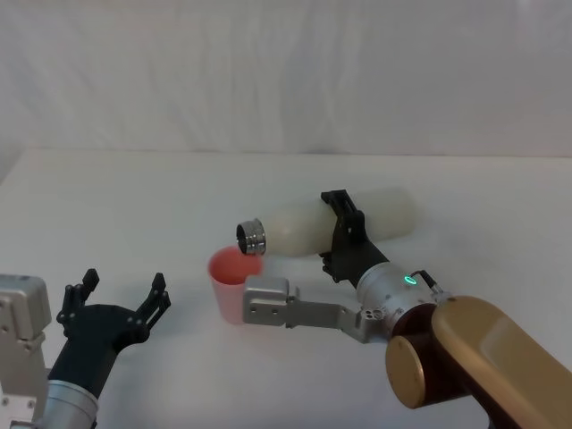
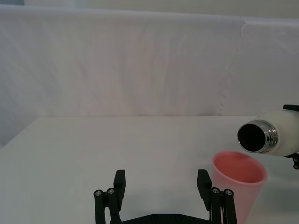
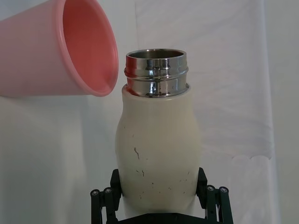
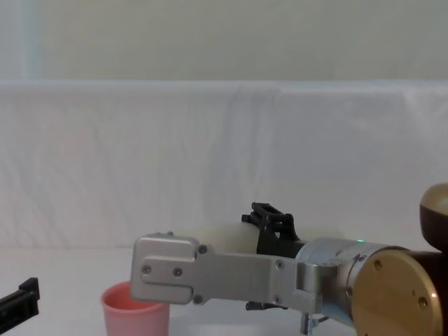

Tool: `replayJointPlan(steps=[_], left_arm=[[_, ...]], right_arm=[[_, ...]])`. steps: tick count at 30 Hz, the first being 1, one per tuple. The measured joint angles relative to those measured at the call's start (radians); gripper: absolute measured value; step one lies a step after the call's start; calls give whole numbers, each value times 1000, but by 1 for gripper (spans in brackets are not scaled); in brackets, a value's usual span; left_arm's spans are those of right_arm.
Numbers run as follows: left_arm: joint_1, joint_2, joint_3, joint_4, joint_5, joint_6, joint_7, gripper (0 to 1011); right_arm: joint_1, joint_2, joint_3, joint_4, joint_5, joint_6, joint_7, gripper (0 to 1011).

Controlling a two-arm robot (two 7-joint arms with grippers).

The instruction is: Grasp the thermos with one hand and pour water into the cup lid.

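Thermos status: I found the tall cream-white matte thermos (image 1: 344,223) with its shiny threaded steel neck tipped nearly horizontal above the white table (image 1: 134,206), neck toward 9 o'clock, base toward 3 o'clock in the head view. I had the right gripper (image 1: 344,234) clamped around the bottle's mid-body, one black finger (image 3: 103,201) on each side of the cream wall in the right wrist view. The steel mouth sat directly over the rim of the small salmon-pink plastic cup lid (image 1: 230,275), which stood upright on the table just below the neck. I could not tell whether water was leaving the mouth. My left gripper (image 1: 121,299) hovered at roughly 8 o'clock from the cup, apart from it, with its fingers spread wide and nothing between them.
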Motion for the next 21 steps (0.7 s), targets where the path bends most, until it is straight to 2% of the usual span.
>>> replayJointPlan(steps=[21], left_arm=[[0, 0, 0, 0, 0, 0, 0, 1001]], right_arm=[[14, 11, -18, 0, -38, 3, 6, 951]])
